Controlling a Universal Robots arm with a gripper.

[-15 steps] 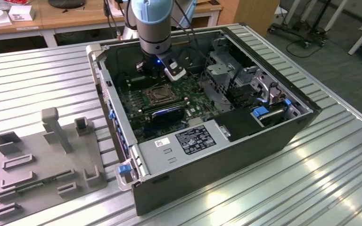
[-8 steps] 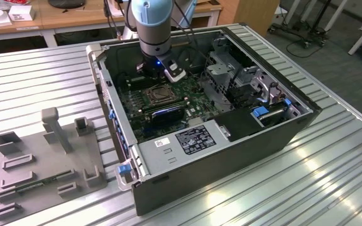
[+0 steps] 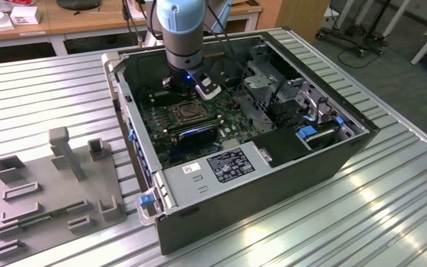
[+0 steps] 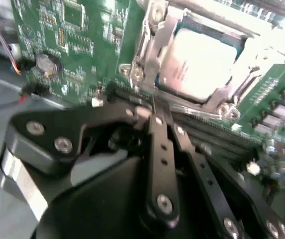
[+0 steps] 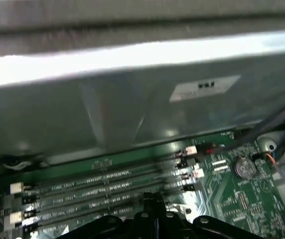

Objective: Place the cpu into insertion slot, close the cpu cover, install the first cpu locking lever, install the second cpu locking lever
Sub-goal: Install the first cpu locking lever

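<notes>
The cpu (image 4: pixel 202 59), silvery-grey on top, lies seated in the insertion slot (image 3: pixel 186 113) on the green motherboard. The cpu cover (image 4: pixel 150 42), a metal frame, lies flat around the chip's edges. A thin metal lever (image 4: pixel 197 108) runs along the socket edge nearest my fingers. My gripper (image 4: pixel 155 105) hangs just beside that edge, its black fingers pressed together with nothing between them. In the first wrist view the gripper (image 5: pixel 153 198) tips sit over the memory slots. In the exterior view the gripper (image 3: pixel 186 92) is inside the open computer case, just behind the socket.
Long memory slots (image 5: pixel 97 186) run beside the socket. A coin battery (image 5: pixel 245 168) and thin wires sit nearby. The case wall (image 5: pixel 132 109) rises close behind. A drive cage (image 3: pixel 262 83) and power supply (image 3: pixel 228 164) crowd the case. A grey fixture plate (image 3: pixel 50 189) lies on the exterior view's left.
</notes>
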